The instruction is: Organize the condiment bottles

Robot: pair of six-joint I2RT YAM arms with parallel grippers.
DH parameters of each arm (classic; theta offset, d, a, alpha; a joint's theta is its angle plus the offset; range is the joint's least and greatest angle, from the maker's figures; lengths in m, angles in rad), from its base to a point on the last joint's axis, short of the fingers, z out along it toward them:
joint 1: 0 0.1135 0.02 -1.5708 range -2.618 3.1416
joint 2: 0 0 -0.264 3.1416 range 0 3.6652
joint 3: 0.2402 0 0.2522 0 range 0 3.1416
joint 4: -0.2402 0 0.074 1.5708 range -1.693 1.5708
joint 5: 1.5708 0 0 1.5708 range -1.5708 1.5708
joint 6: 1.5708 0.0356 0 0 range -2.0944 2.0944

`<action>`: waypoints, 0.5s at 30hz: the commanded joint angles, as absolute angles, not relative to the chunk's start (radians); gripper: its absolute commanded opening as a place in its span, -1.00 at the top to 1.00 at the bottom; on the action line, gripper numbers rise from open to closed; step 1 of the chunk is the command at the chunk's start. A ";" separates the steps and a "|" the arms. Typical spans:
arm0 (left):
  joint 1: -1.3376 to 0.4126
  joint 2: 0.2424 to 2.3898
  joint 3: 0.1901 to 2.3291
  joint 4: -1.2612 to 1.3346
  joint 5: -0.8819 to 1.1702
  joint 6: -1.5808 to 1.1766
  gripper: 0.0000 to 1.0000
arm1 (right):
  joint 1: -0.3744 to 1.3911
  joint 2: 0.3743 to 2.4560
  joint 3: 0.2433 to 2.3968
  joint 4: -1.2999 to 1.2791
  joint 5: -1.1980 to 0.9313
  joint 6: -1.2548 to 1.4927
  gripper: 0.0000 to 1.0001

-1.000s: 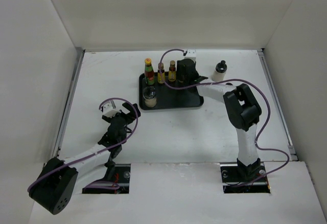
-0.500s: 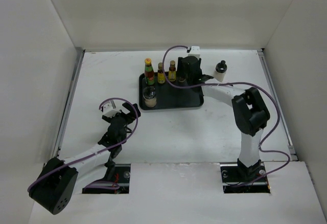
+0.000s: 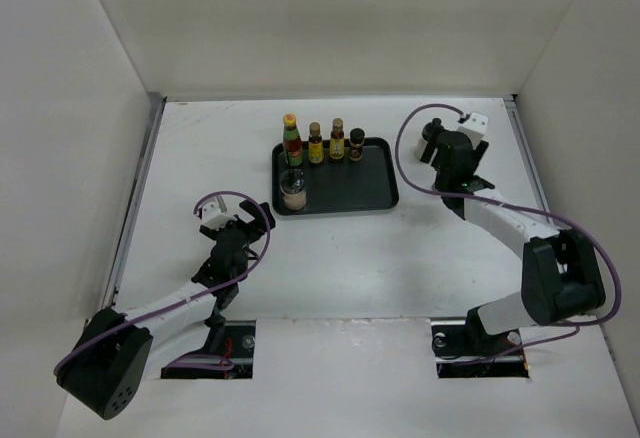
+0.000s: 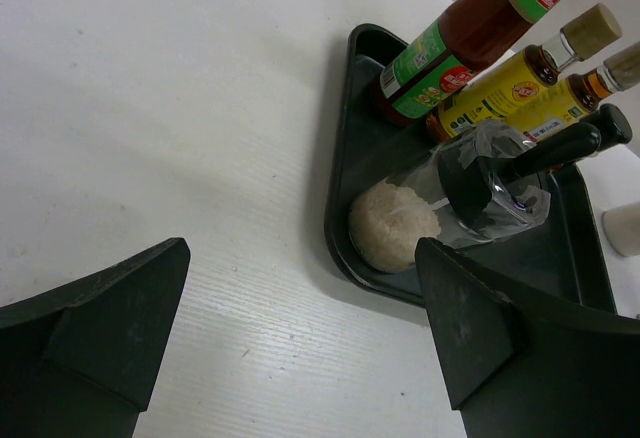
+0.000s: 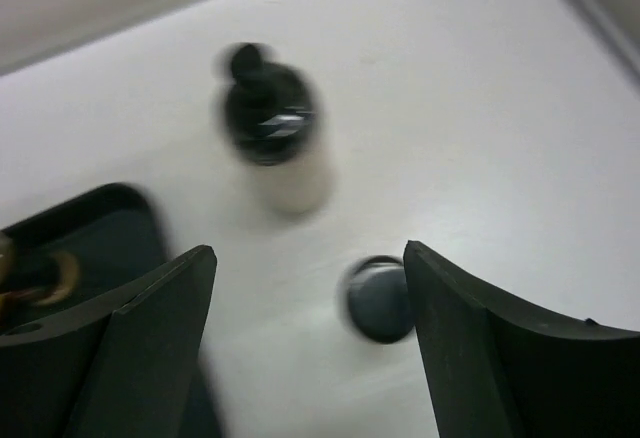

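Only logos, no legible words, are showing on the green-labelled red bottle [image 4: 470,33] and yellow-labelled amber bottles [image 4: 510,88] standing with a white-filled jar [image 4: 400,223] in the flat black tray [image 3: 350,184] by the far edge. Another white black-capped jar [image 5: 280,148] is sitting near the far-right corner. The left gripper [image 4: 302,250] and right gripper [image 5: 310,250] are gaping wide, empty.

Bright, even light, soft shadows; right wrist view motion-blurred, its white jar [image 5: 278,143] smeared.

Black tray [image 3: 372,186] on white worktop [image 3: 200,158]. Red bottle [image 3: 291,141]: green label, yellow cap. Amber bottles [image 3: 315,145]: yellow labels. White jar [image 5: 282,153], black cap.
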State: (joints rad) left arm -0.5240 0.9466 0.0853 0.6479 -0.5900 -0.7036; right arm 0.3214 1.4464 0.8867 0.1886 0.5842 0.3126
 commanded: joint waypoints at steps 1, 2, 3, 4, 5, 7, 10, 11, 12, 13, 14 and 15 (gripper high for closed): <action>-0.525 0.948 0.117 0.703 -0.583 -0.710 -1.00 | 0.259 1.411 0.859 0.163 0.630 0.327 -0.68; -0.525 0.948 0.115 0.703 -0.583 -0.710 -1.00 | 0.242 1.416 0.856 0.157 0.629 0.327 -0.68; -0.525 0.945 0.115 0.703 -0.583 -0.710 -1.00 | 0.231 1.422 0.856 0.155 0.627 0.327 -0.68; -0.525 0.945 0.115 0.703 -0.583 -0.710 -1.00 | 0.222 1.431 0.853 0.159 0.623 0.328 -0.68; -0.525 0.946 0.115 0.703 -0.583 -0.710 -1.00 | 0.216 1.442 0.851 0.163 0.614 0.330 -0.68; -0.525 0.953 0.117 0.703 -0.583 -0.710 -1.00 | 0.208 1.465 0.853 0.173 0.582 0.340 -0.65; -0.527 0.943 0.115 0.703 -0.581 -0.710 -1.00 | 0.205 1.505 0.867 0.187 0.522 0.357 -0.59; -0.527 0.940 0.114 0.703 -0.581 -0.710 -1.00 | 0.202 1.517 0.870 0.193 0.515 0.359 -0.56; -0.527 0.945 0.114 0.703 -0.581 -0.710 -1.00 | 0.197 1.526 0.871 0.202 0.511 0.362 -0.52; -0.527 0.953 0.117 0.703 -0.581 -0.712 -1.00 | 0.193 1.537 0.871 0.216 0.509 0.364 -0.47; -0.528 0.959 0.120 0.703 -0.581 -0.712 -1.00 | 0.189 1.543 0.871 0.227 0.506 0.365 -0.44; -0.528 0.960 0.120 0.703 -0.580 -0.712 -1.00 | 0.189 1.554 0.876 0.233 0.503 0.365 -0.38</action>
